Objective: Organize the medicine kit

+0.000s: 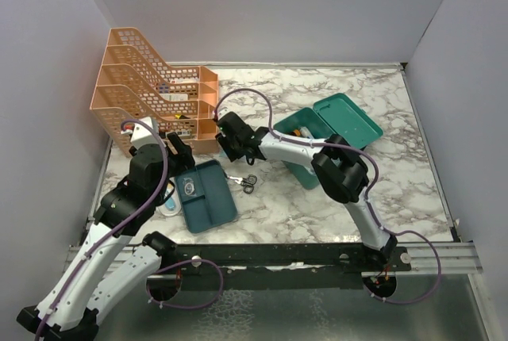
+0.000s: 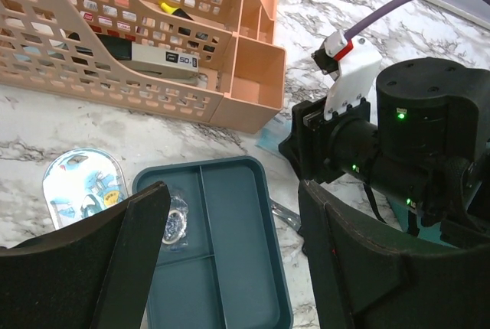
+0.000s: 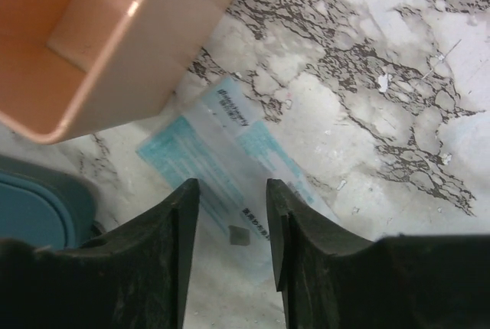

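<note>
Lower left, our left gripper (image 2: 230, 199) hangs wide apart over the divided tray (image 2: 230, 252). Our right gripper (image 3: 231, 191), jaws apart, straddles a flat packet (image 3: 222, 145) by the orange rack (image 3: 92, 30) — a pickup, we judge; next, pinch it and carry it to the open medicine kit (image 1: 349, 119), right of centre.

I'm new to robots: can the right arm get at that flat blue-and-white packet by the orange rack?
Probably yes. The right gripper hangs just above the packet, open, a finger to either side, nothing over it. The orange rack sits close beside, which might crowd it.
</note>
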Controlling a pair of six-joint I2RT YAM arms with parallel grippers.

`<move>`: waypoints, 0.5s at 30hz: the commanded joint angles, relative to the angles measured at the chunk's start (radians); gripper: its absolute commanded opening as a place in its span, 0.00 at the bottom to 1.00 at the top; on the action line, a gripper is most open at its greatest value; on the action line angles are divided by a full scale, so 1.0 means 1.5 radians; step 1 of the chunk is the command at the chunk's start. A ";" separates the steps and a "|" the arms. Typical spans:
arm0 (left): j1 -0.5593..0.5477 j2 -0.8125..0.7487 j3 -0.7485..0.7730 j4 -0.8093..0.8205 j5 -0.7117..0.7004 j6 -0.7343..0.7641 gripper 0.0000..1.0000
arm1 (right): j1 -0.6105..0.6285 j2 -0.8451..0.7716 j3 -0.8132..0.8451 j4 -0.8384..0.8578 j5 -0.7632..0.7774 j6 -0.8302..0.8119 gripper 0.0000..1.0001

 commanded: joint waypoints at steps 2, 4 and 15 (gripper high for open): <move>0.003 0.005 -0.006 0.020 0.016 -0.002 0.71 | -0.006 0.002 -0.038 -0.010 -0.042 0.017 0.34; 0.003 0.005 -0.008 0.021 0.016 -0.003 0.71 | -0.006 -0.004 -0.053 -0.024 -0.037 0.040 0.29; 0.003 0.008 -0.020 0.027 0.014 -0.003 0.71 | 0.000 -0.096 -0.164 -0.132 -0.065 0.298 0.15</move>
